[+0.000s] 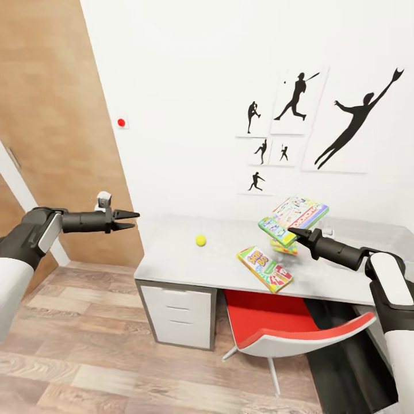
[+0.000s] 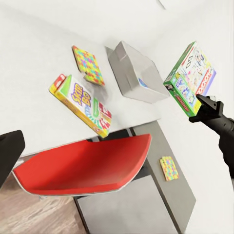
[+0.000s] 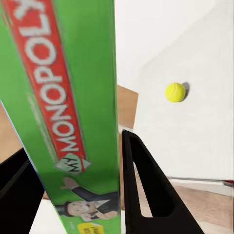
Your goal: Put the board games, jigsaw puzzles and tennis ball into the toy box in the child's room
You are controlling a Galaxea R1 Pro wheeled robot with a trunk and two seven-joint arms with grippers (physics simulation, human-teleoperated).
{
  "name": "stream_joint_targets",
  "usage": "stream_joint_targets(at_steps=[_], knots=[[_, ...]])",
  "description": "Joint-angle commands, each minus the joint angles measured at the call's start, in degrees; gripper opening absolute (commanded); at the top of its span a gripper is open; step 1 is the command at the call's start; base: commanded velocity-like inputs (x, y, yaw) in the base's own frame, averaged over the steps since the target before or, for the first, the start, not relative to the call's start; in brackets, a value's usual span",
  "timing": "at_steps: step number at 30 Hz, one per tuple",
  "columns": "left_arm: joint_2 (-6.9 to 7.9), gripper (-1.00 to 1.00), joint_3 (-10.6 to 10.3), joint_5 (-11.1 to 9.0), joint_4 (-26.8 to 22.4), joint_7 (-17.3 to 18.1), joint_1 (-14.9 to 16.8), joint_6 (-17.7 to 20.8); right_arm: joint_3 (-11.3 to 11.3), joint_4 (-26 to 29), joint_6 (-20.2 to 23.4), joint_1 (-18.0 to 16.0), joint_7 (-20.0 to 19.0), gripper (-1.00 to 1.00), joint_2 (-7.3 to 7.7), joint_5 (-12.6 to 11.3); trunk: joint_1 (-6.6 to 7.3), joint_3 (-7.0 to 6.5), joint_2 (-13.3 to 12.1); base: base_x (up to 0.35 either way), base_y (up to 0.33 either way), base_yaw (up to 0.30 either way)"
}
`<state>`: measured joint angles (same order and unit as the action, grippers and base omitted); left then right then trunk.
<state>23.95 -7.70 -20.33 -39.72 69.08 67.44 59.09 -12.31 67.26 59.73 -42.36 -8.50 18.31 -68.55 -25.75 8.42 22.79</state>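
My right gripper [image 1: 299,233] is shut on a green-edged white-and-red board game [image 1: 294,217], a Monopoly box [image 3: 63,112], and holds it tilted in the air above the table [image 1: 190,261]. Under it lies a jigsaw puzzle [image 1: 285,248]. The SKIP-BO board game [image 1: 264,268] lies on the table near the front edge. The tennis ball [image 1: 200,240] rests further left. The pale grey toy box [image 2: 136,73] stands to the right of the puzzle [image 2: 87,64]. A second jigsaw puzzle [image 2: 168,168] lies on a lower dark cabinet. My left gripper [image 1: 132,220] hovers open and empty beyond the table's left end.
A red and white chair [image 1: 276,322] is pushed under the table, beside the white drawers [image 1: 175,316]. A dark grey cabinet [image 2: 146,204] stands low on the right. A wooden door [image 1: 57,115] is at the left, and wood plank floor [image 1: 86,356] lies before the desk.
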Motion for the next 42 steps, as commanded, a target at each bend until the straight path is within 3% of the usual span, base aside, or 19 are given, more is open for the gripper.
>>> stream_joint_targets(at_steps=[1, 14, 22, 42], knots=[[0.08, 1.0, -0.2, -0.2, 0.0, 0.2, 0.1, 0.3, -0.1, 0.0, 0.3, -0.1, -0.6, -1.0, -0.02, 0.2, -0.04, 0.12, 0.1, 0.014, 0.0, -0.283], [0.04, 1.0, -0.3, -0.1, -1.6, 0.2, 0.1, 0.3, -0.1, 0.0, 0.3, -0.1, -0.6, -1.0, -0.02, 0.2, -0.04, 0.08, 0.1, 0.136, 0.0, -0.274], [0.04, 1.0, -0.3, -0.1, -2.6, 0.2, 0.1, 0.4, -0.1, 0.0, 0.3, 0.0, -0.6, -1.0, -0.02, 0.3, -0.04, -0.03, 0.1, 0.207, 0.0, -0.064], [0.21, 1.0, -0.2, -0.1, -2.6, 0.2, 0.1, 0.4, -0.1, -0.2, 0.3, 0.0, -0.6, -1.0, -0.02, 0.3, -0.04, -1.63, 0.1, 0.068, 0.0, -0.141]])
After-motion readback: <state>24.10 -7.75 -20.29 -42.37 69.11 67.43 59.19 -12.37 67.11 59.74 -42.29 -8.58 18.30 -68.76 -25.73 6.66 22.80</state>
